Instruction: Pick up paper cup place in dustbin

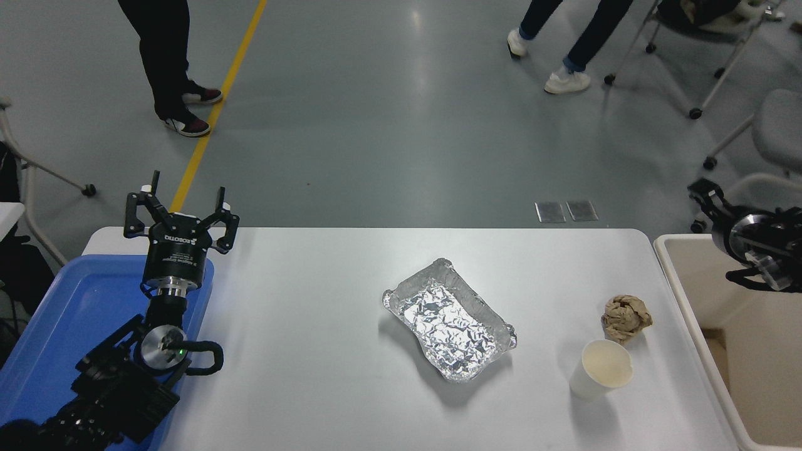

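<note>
Off the tabletop's right edge, right tool (705,195) hangs over the dustbin (680,275)'s far end; finger spread can't be made out, nothing seen in it. Left tool (182,210) sits parked at the far left corner above blue tray (56,313), fingers spread, empty. Paper cup (600,368) stands upright near the right front corner, just beside brown paper ball (625,318). Foil tray (451,319) mid-tabletop (301,351).

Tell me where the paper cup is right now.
The paper cup stands upright on the table's near right part in the head view, just in front of the brown paper ball, between the foil tray and the dustbin.
</note>
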You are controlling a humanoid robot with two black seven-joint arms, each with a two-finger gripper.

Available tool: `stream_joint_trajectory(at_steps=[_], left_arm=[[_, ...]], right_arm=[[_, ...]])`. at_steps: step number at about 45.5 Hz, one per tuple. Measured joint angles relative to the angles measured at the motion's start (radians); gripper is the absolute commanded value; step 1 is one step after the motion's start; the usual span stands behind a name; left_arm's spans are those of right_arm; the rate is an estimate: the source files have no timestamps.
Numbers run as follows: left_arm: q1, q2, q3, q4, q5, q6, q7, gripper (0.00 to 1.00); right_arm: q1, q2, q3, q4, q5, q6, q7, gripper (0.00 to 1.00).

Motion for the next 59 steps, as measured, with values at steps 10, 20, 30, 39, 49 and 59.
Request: stream_joint_trajectory(at_steps=[10,20,30,39,49,59], left_arm=[[0.000,0.001,0.000,0.000,0.000,0.000,0.000,0.99],[0.000,0.001,0.000,0.000,0.000,0.000,0.000,0.99],[0.001,0.001,0.000,0.000,0.000,0.000,0.000,0.99],[0.001,0.001,0.000,0.000,0.000,0.000,0.000,0.99],[0.001,0.001,0.000,0.000,0.000,0.000,0.000,0.99],[0.001,0.002,0.000,0.000,0.000,0.001,0.000,0.99]], right_arm=[[0.253,-0.009,-0.242,0.301,-0.147,0.047,0.032,1.00],[0.497,-0.009,-0.419,0.581,-0.366,0.092,0.045,1.00],[0.748,-0.009,-0.490,0.699,-0.472,0.327,0.054,1.00],[0.971,-0.001,-0.512,0.741,-0.471,0.568,0.075,1.00],[1.135,0.021,-0.520,0.760,-0.390,0.752,0.084,1.00],[1.160,0.032,-0.520,0.766,-0.352,0.791,0.086,1.00]])
